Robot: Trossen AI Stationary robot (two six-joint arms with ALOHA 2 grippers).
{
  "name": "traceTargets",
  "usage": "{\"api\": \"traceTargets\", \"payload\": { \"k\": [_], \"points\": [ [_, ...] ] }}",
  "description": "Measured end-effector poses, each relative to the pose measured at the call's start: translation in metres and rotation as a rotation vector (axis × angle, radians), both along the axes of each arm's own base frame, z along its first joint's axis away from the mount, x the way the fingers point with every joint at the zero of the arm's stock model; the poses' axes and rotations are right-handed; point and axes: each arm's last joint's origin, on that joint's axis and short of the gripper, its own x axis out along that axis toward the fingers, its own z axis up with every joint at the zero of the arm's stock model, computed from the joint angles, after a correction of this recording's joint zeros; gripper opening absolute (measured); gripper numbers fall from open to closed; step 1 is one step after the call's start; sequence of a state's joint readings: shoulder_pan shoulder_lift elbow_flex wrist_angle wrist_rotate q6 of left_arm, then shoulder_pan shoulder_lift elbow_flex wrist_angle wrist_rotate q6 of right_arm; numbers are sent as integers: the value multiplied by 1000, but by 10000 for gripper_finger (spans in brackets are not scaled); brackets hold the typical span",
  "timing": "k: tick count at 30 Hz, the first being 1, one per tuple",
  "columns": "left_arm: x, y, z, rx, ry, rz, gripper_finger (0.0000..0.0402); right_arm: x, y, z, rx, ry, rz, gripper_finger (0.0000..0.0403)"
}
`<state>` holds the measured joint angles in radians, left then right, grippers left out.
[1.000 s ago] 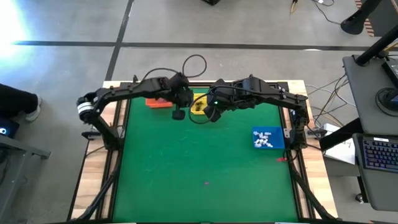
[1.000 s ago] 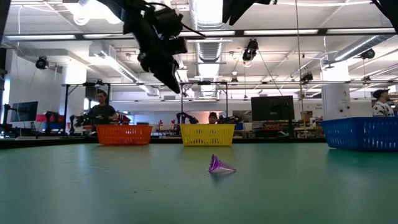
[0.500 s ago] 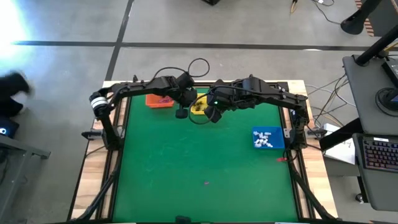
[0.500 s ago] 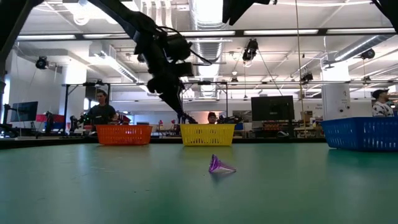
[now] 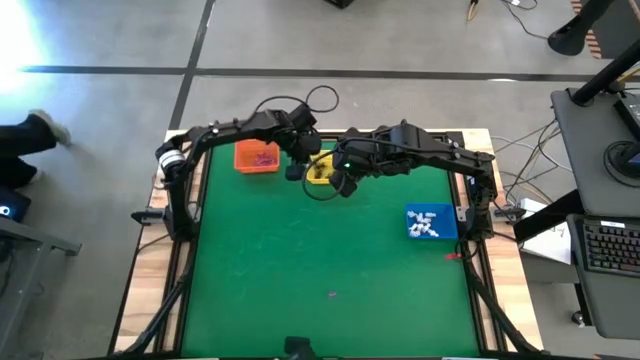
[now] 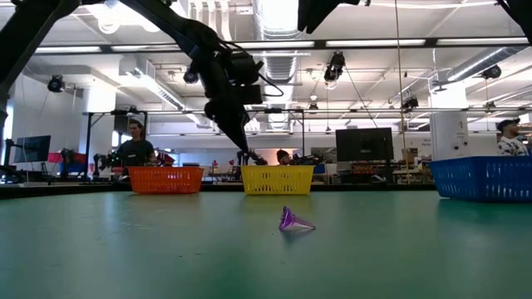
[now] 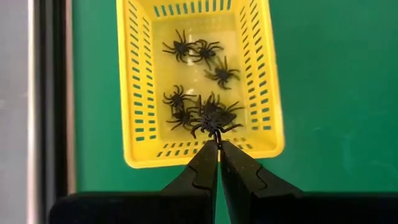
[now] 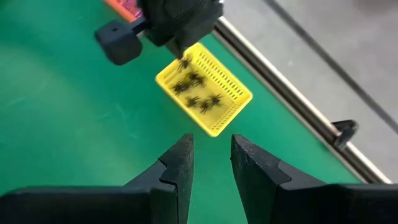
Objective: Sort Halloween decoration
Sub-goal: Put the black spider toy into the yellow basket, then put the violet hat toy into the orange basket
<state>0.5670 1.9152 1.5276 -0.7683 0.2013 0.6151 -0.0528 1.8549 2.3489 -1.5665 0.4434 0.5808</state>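
Left gripper (image 7: 218, 144): my two fingers are pinched together on a black spider (image 7: 212, 122), held by one thin leg at the very tips. The spider hangs just past the tips, above the near end of the yellow basket (image 7: 142, 93), inside its rim as the left wrist view shows it. In the low view the same gripper (image 6: 246, 154) hangs above the yellow basket (image 6: 277, 179), tips pointing down and not yet below the rim.

Step in hand, as I judge it: drop this spider in with the others. To do it well I keep the tips over the basket floor rather than the wall, since the spider sits close to the near wall and a splayed leg could catch on the slots. I would part the fingers only a little and let it fall straight; a thin leg may cling to a pad, so watch that it leaves.

Orientation of the held spider: no real long axis, legs spread all round the body; the pinched leg runs along my finger line, back towards me.

Farther in the basket: a cluster of spiders right under the held one, more towards the far end.

Right gripper (image 8: 210, 159): fingers apart, holding nothing, hovering near the yellow basket on its other side.

Elsewhere: a purple trinket (image 6: 294, 221) lies alone on the green table (image 5: 300, 270), tip tilted towards the mat. White pieces sit in the blue basket (image 5: 449, 222), pinkish ones in the orange basket (image 5: 243, 155)
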Motion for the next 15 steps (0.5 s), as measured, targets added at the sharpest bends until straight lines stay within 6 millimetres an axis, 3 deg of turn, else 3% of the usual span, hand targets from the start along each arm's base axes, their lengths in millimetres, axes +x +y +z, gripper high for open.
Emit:
{"api": "traceTargets", "payload": {
  "k": [5,11,15],
  "points": [
    [-5,4,-2,-66,-14,19,16,0,-2,1,-56,2,-26,100],
    [-5,3,-2,-68,-6,16,65,0,-1,1,-58,2,-27,100],
    [-11,2,-3,-39,88,45,96,0,-1,1,-57,2,-27,100]
  ]
}}
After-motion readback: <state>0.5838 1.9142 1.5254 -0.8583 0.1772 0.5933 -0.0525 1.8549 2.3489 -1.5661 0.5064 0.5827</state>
